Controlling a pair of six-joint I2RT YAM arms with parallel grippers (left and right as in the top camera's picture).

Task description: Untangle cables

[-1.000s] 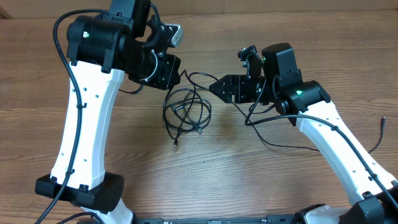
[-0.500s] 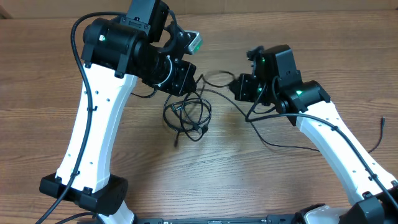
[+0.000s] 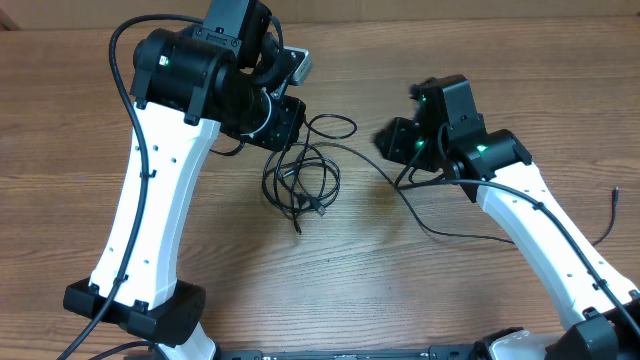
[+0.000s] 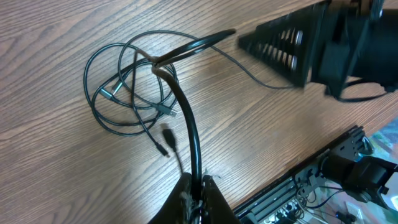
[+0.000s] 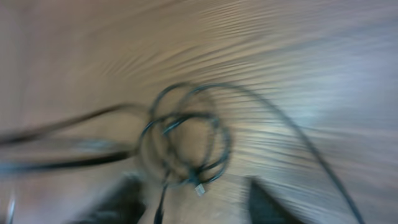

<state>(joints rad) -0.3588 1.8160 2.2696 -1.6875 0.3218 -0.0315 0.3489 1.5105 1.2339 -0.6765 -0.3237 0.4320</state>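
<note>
The cables lie as loose black loops on the wooden table between the two arms. My left gripper sits at the loops' upper left edge. In the left wrist view this gripper is shut on one black cable, which rises from the tangle. My right gripper hovers right of the loops and apart from them. The right wrist view is blurred, but its gripper is open, with the cables ahead of it and a small silver plug near the gap.
A thin black strand trails from the loops under the right arm. The right gripper body shows at the top right of the left wrist view. The table's front edge and a metal rail lie below.
My left arm has shifted right, still shut on its cable. My right gripper has drawn back to the right, away from the loops. The loop at the top has spread out.
</note>
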